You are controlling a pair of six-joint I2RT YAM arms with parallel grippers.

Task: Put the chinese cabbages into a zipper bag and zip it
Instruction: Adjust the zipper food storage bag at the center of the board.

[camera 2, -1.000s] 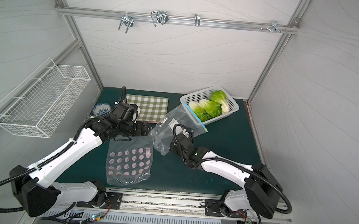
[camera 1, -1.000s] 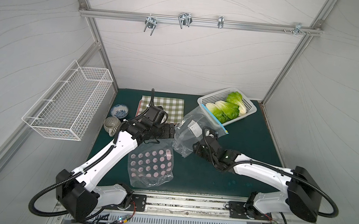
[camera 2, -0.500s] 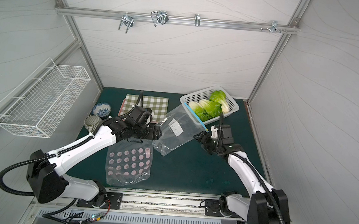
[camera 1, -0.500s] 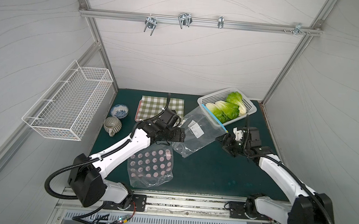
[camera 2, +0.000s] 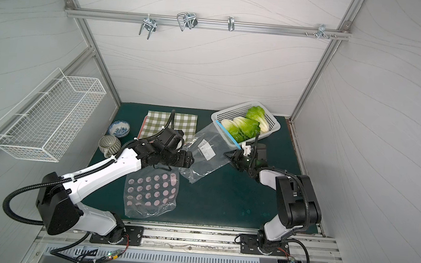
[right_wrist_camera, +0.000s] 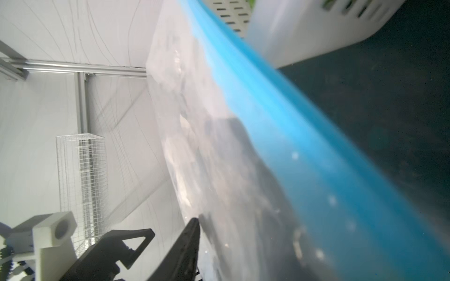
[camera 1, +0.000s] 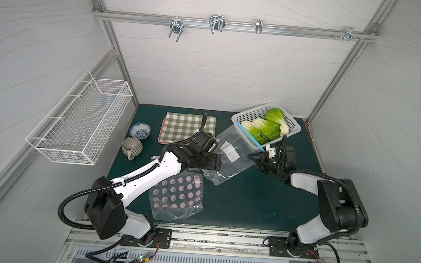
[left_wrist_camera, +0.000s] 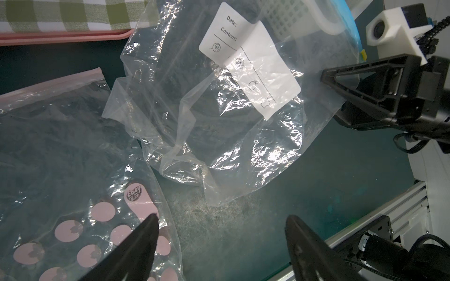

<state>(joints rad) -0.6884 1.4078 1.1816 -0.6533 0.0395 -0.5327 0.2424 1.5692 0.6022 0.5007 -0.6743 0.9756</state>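
Three chinese cabbages (camera 1: 264, 127) (camera 2: 243, 126) lie in a white slotted basket (camera 1: 293, 123) at the back right. A clear zipper bag (camera 1: 230, 162) (camera 2: 206, 163) (left_wrist_camera: 219, 126) with a white label leans its blue zip strip (camera 1: 249, 138) (right_wrist_camera: 304, 146) on the basket's front wall. My right gripper (camera 1: 250, 156) (camera 2: 225, 154) (right_wrist_camera: 202, 219) is closing on the bag's right edge, with film between its fingers. By the bag's left edge, my left gripper (camera 1: 213, 162) (left_wrist_camera: 221, 219) hangs open and empty over the mat.
A pink-dotted plastic bag (camera 1: 176, 194) lies under the left arm. A checked cloth on a pink tray (camera 1: 186, 124), a blue-patterned bowl (camera 1: 140, 130) and a grey cup (camera 1: 131, 147) stand at the back left. A wire basket (camera 1: 80, 118) hangs on the left wall.
My right arm swung from the bag's near side round to its right edge and its jaws are closing there. The left gripper shifted right along the bag. The bag spread flatter.
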